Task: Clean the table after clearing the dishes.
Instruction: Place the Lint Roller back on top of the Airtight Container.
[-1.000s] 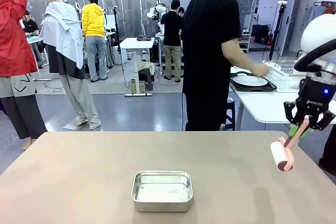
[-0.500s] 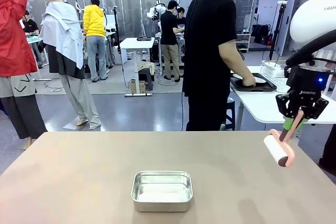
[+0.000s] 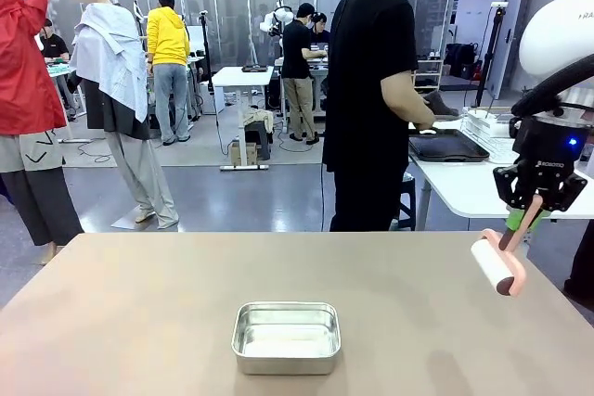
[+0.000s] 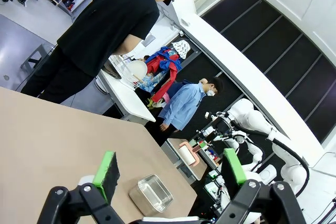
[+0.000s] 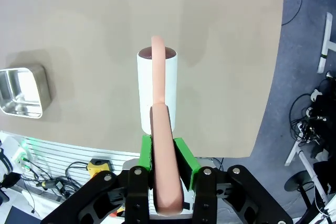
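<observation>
**Lint roller held above the cleared desk**

From the front, the right gripper (image 3: 537, 215) hangs over the desk's (image 3: 139, 303) right part, and the lint roller (image 3: 495, 266) slants down-left clear of the top. The right wrist view adds the grip itself: green pads clamped tight on the pink handle (image 5: 161, 145), white roll pointing at the desk. The left wrist view shows the left gripper (image 4: 170, 169) with jaws spread wide, holding nothing. The desk top is plain matte beige-brown, carrying a steel tin (image 3: 286, 337) near its front middle. A person (image 3: 376, 90) stands behind it at a white side table (image 3: 464, 187) bearing a dark tray (image 3: 448, 146).
</observation>
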Controlling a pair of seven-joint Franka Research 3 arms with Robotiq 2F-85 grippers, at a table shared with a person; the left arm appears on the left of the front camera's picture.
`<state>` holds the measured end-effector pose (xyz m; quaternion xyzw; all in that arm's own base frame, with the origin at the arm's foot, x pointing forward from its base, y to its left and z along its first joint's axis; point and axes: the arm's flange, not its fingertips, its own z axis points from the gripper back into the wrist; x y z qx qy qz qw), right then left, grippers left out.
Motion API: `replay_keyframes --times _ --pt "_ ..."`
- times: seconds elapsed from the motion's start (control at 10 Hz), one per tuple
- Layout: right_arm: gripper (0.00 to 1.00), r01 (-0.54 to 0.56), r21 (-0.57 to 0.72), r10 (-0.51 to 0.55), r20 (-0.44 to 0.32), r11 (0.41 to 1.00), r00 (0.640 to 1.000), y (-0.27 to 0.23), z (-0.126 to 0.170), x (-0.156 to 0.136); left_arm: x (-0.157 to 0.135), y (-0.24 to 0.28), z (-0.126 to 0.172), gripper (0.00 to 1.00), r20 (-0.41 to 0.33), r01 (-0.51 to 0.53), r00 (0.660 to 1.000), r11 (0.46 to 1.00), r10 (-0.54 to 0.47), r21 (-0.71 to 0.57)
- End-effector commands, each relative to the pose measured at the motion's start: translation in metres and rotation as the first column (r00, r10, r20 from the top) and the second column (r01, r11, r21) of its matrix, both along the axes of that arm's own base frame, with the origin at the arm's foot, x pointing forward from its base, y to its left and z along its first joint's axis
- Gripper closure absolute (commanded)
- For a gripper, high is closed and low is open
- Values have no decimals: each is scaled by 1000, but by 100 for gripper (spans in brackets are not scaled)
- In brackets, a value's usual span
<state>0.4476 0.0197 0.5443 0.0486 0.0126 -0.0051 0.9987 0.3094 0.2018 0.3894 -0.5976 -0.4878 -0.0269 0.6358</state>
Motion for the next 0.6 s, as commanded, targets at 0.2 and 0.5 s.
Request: replay_keyframes --times 0.2,0.5 --pt "77 8 3 -8 -2 1000 1000 2 2 -2 -5 1 1 0 7 7 1000 1000 -7 -4" --pt "77 8 3 -8 -2 1000 1000 2 2 -2 -5 1 1 0 7 7 1000 1000 -7 -4"
